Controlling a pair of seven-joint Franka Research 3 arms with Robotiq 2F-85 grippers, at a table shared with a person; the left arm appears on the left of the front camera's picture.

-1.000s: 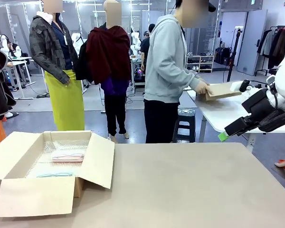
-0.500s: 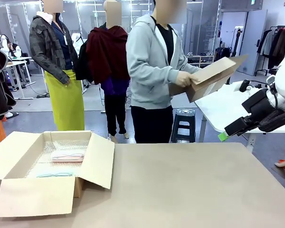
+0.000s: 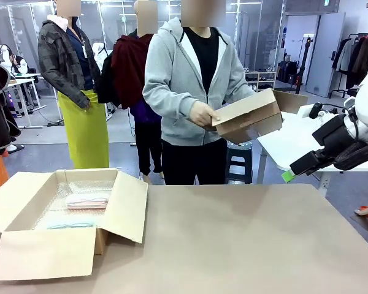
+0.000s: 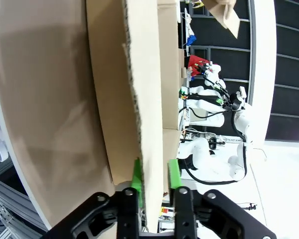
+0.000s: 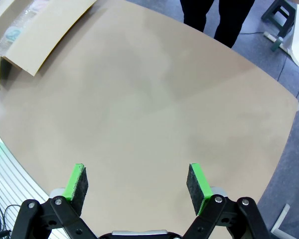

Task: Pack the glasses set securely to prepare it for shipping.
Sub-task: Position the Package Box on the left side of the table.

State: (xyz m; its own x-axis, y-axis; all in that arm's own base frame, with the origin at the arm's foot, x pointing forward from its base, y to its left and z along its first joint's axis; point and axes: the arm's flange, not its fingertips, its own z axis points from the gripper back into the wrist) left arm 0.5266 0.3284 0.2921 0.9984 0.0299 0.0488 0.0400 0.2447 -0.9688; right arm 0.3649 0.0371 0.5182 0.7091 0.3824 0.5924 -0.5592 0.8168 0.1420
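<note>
Seen closest, in the left wrist view: left gripper [image 4: 154,172] with green pads parted, straddling the raw corrugated edge of a flap of the brown cardboard box [image 4: 114,99]; cannot tell whether either pad touches the flap.

In the right wrist view: right gripper [image 5: 138,181] hanging over the bare tan table [image 5: 154,99], jaws spread wide, holding nothing.

Farther out on the table's left side, front view: the box with flaps folded outward, lined with bubble wrap [image 3: 73,191]. Lying inside on that lining, the glasses set: pale pink case [image 3: 87,202], oblong with rounded ends, glossy under clear wrap, set toward the far wall; mint green case [image 3: 70,225], same rounded shape, lying flat nearer the front wall, partly hidden by it. Apart from each other, both lengthwise left to right. Lettering on either too small to read.

Beyond the far edge: a person in a grey hooded jacket, one hand [image 3: 202,113] gripping a second cardboard box [image 3: 248,116], held tilted at chest height.
</note>
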